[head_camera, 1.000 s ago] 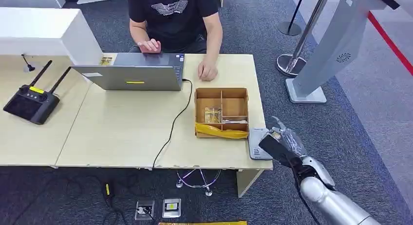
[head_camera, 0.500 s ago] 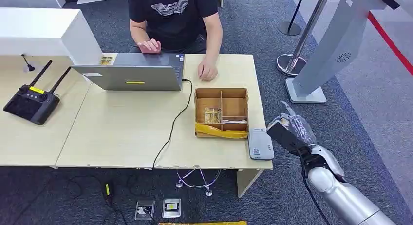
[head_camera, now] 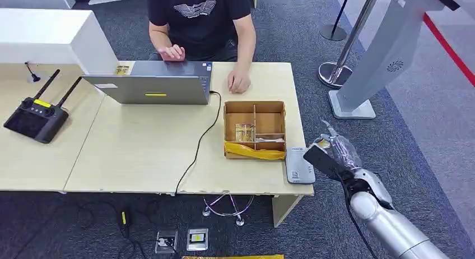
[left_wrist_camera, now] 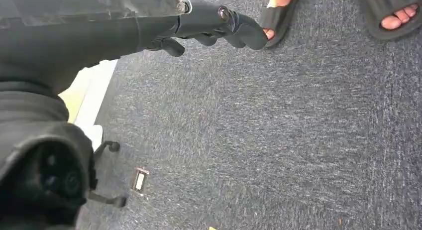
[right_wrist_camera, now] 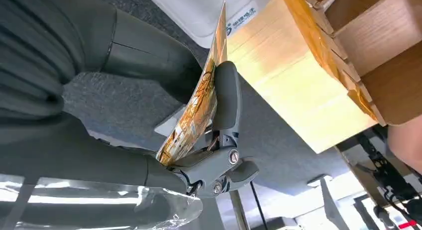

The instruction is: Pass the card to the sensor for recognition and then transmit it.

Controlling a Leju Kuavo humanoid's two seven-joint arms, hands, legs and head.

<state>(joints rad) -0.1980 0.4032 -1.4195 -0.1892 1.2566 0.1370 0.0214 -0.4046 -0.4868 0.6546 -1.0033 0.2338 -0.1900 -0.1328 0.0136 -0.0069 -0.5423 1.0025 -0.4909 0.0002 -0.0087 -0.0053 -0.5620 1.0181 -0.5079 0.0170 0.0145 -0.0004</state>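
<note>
Right hand [head_camera: 331, 156] is pinching the orange patterned card [right_wrist_camera: 196, 103] between thumb and fingers, hovering off the table's [head_camera: 140, 152] right edge, just beside the white card reader [head_camera: 298, 165] lying at the near right corner. Left hand [left_wrist_camera: 209, 26] is hanging over grey carpet, fingers open, holding nothing. Beyond the reader, a partitioned cardboard box [head_camera: 255, 129] with yellow tape is sitting on the table. Farther back, a person [head_camera: 199, 23] is working at a grey laptop [head_camera: 148, 88]; a black remote controller [head_camera: 36, 116] is lying far left.
</note>
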